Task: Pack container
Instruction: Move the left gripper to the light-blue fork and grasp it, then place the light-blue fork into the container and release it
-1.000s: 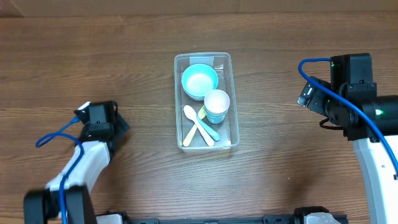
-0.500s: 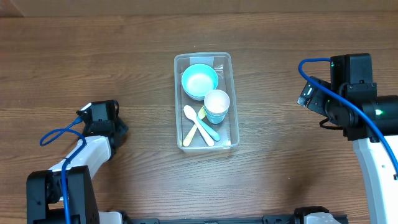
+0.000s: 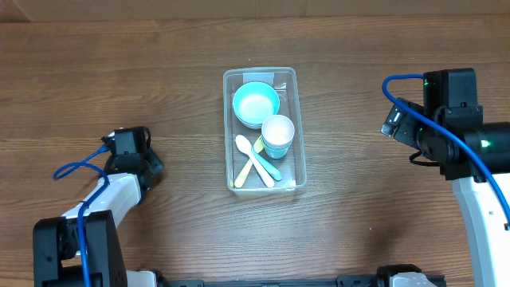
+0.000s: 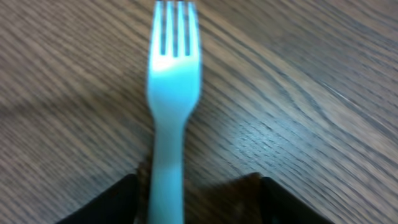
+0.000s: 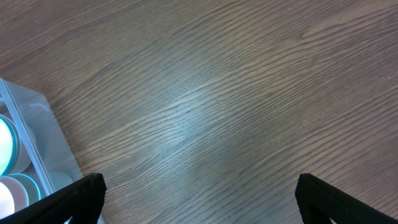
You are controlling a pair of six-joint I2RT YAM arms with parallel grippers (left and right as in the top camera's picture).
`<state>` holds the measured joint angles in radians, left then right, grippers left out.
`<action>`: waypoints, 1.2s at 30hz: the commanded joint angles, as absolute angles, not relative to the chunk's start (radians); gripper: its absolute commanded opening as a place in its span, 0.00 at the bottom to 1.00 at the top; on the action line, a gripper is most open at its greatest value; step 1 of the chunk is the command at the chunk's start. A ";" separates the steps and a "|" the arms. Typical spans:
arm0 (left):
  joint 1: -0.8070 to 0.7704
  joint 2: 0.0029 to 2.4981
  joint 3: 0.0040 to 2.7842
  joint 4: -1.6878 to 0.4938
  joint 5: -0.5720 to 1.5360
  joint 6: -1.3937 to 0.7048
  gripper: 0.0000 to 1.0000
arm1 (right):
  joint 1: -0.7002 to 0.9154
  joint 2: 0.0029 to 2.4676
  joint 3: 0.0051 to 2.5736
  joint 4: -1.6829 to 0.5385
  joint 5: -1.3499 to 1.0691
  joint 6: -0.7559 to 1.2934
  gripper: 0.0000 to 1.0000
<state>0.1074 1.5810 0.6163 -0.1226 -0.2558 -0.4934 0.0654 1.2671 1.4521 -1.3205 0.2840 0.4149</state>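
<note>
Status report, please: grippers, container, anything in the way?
Left gripper open, astride light-blue fork on table. Right gripper open, empty. Container holds bowl, cup, spoons. No obstruction seen.

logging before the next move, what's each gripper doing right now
Left gripper: open, straddling the handle of the blue fork, not clamped on it.
Right gripper: open, holding nothing.

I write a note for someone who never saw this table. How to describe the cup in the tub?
At the middle of the wooden table stands a clear plastic container. Inside it, by the right wall, the cup sits between the round blue bowl and the spoons. It is smaller and paler than the bowl.
</note>
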 commanded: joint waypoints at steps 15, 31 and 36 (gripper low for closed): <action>0.181 1.606 0.611 -0.176 -0.134 -0.494 0.17 | 0.061 1.262 1.465 -1.315 0.287 0.411 1.00; 0.120 1.291 0.819 -0.276 0.376 -0.561 0.14 | 0.061 1.262 1.465 -1.315 0.287 0.411 1.00; -0.046 1.192 0.871 -0.276 0.379 -0.628 0.14 | 0.061 1.262 1.465 -1.315 0.287 0.411 1.00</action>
<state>0.0391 1.2377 0.8116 -0.2779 0.3347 -0.5724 0.0654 1.2671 1.4517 -1.3197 0.2844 0.4145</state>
